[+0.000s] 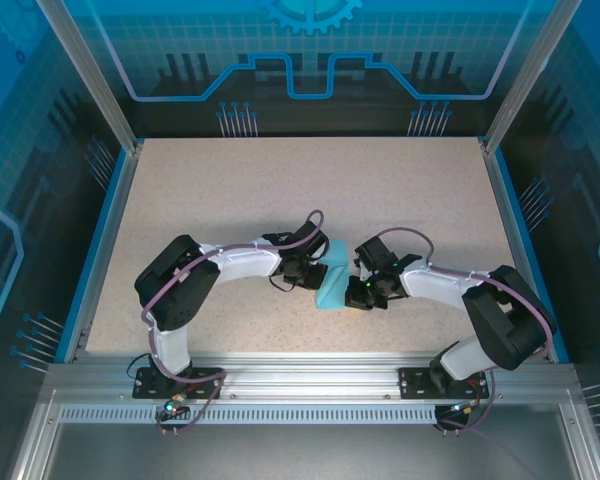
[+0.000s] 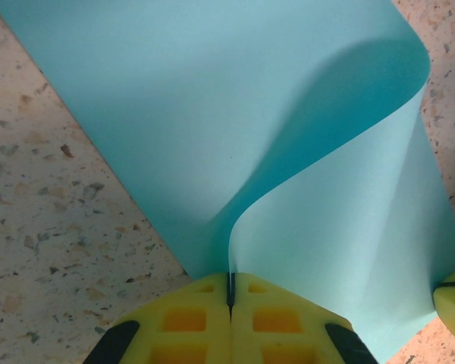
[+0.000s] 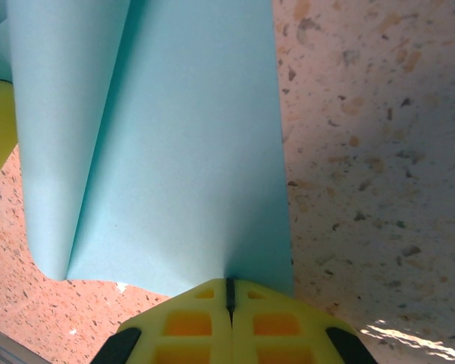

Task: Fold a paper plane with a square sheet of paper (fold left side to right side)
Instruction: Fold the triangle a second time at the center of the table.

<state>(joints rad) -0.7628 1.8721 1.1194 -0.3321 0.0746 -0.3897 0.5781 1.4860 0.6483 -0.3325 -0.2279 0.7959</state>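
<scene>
The square sheet of paper (image 1: 335, 280) is cyan and lies between the two arms near the table's front, bent over into a loose curl with no sharp crease. My left gripper (image 1: 314, 272) is shut on the sheet's raised edge (image 2: 230, 262), and the paper (image 2: 235, 114) arches away from its yellow fingertips (image 2: 197, 311). From the other side my right gripper (image 1: 366, 291) is shut on the paper (image 3: 174, 152), whose edge runs beneath its fingertips (image 3: 189, 318). Each wrist view catches a yellow finger of the other gripper at its edge.
The speckled beige table (image 1: 280, 190) spreads out behind and beside the paper. A blue rim (image 1: 108, 230) and metal posts border it, and the aluminium rail (image 1: 310, 375) with the arm bases runs along the front.
</scene>
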